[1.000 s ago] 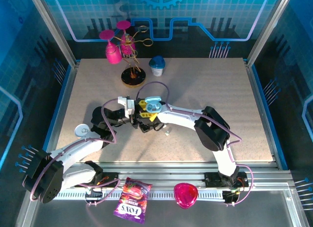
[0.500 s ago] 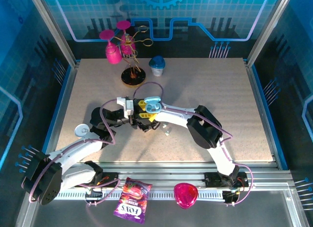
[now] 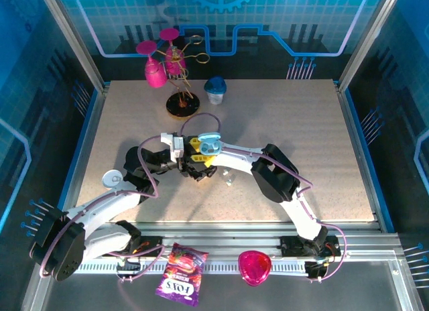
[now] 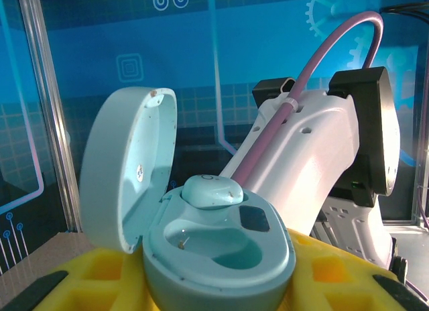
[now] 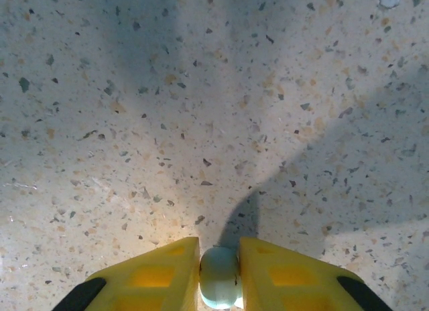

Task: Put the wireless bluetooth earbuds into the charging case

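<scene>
Right wrist view: the right gripper (image 5: 219, 252) is seen clenched on a pale earbud (image 5: 219, 279), which is pinched between its two yellow fingertips above the speckled table (image 5: 134, 90). In the left wrist view, the left gripper (image 4: 218, 287) is clamped around the charging case (image 4: 221, 257), which is held upright with its lid (image 4: 127, 163) swung open. A second earbud (image 4: 212, 190) is seated at the far socket and the near socket (image 4: 221, 247) is left empty. Over the last second the right arm's elbow (image 3: 271, 171) has been drawn in toward the centre, while the case (image 3: 210, 145) has been kept where it was. A pick is therefore judged complete, with a lift to the empty socket remaining. Both wrists are crowded together mid-table, so little room is left there. To the right, bare tabletop (image 3: 315, 137) is offered up to the frame edge. The blue-lidded cup (image 3: 216, 90) and the pink glass stand (image 3: 175, 80) are kept close together at the far edge.
</scene>
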`<state>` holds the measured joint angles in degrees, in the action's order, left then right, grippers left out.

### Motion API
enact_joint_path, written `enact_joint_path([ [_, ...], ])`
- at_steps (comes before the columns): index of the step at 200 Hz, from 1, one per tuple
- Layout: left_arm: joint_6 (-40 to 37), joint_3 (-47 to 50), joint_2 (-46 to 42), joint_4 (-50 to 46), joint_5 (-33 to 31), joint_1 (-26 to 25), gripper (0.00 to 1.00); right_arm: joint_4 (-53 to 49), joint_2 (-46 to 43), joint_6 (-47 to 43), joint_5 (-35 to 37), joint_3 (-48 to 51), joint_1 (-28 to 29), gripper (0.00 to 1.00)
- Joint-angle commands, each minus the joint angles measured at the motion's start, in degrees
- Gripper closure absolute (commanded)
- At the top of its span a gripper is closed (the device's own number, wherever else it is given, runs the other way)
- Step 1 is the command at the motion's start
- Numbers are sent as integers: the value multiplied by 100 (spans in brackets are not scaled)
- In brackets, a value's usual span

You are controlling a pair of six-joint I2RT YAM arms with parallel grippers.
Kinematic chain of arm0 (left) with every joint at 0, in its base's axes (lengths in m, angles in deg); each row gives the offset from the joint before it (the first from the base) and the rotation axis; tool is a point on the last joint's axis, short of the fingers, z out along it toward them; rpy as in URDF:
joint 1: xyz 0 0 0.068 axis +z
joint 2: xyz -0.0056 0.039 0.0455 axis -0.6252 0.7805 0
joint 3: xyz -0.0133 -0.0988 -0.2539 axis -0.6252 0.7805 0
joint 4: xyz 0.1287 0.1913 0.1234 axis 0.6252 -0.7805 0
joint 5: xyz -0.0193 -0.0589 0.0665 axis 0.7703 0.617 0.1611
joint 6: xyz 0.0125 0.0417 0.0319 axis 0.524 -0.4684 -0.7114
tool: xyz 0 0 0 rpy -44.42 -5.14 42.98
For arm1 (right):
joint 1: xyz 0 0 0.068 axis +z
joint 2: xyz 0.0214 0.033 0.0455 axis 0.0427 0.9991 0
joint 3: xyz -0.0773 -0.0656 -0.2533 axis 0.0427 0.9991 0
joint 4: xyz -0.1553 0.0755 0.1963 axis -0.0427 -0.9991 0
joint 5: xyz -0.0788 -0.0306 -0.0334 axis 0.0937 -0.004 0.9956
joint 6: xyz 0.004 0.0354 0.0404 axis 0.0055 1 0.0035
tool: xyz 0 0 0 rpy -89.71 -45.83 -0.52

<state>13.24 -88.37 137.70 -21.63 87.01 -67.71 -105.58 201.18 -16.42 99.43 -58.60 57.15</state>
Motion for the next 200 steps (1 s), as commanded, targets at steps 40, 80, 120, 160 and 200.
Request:
enact_joint_path([
  [40,-61,-92,-1,227,-121,-41,80,246,-597,126,-213,637,-142,82],
  [80,-26,-124,76,326,-155,-37,80,692,-1284,297,-384,1470,-355,83],
  [120,-103,-92,138,416,-403,-42,81,1244,-2236,515,-659,2571,-821,83],
  [160,-167,-134,381,574,-820,-50,80,1558,-3584,567,-969,3524,-1597,83],
  [200,-282,-188,777,680,-1310,-60,80,1747,-4969,608,-1622,3874,-2271,83],
])
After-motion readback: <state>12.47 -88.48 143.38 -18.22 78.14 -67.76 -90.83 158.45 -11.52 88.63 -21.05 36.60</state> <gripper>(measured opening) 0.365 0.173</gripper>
